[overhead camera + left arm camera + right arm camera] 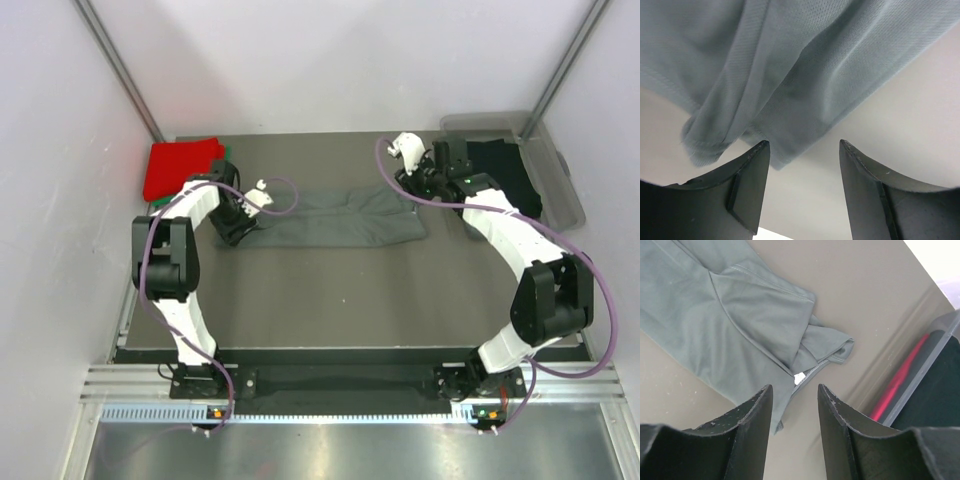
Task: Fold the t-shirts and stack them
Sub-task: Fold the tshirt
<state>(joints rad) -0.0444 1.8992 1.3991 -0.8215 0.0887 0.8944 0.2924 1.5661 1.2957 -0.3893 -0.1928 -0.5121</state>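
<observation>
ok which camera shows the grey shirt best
Top external: nearly all of the dark grey t-shirt shows, stretched across the table. Left wrist shows only a bunched edge close up; right wrist shows one end with a crumpled sleeve.

No text can be read; the small white tag on the dark grey t-shirt is illegible.

Robotics laboratory test cell: white panel walls and metal corner struts enclose a dark work surface, with a slotted aluminium rail carrying the left arm base and right arm base.
</observation>
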